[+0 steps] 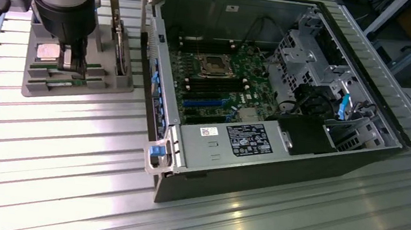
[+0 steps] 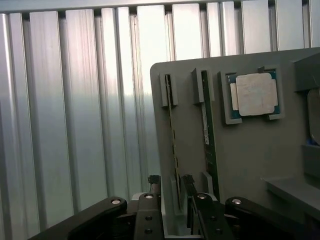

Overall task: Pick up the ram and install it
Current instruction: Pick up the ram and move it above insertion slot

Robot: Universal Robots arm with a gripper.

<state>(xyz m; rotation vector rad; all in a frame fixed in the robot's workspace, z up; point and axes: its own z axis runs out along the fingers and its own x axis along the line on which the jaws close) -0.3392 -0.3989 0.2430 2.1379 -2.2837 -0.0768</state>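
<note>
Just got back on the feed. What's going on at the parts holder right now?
The arm's tool is down over the gray parts holder. It is open, with a finger on either side of one ram stick standing in its slot, and it has not closed on the stick yet. A second stick and the processor sit beside it in the holder. The computer case lies open on the exterior view's right.
</note>
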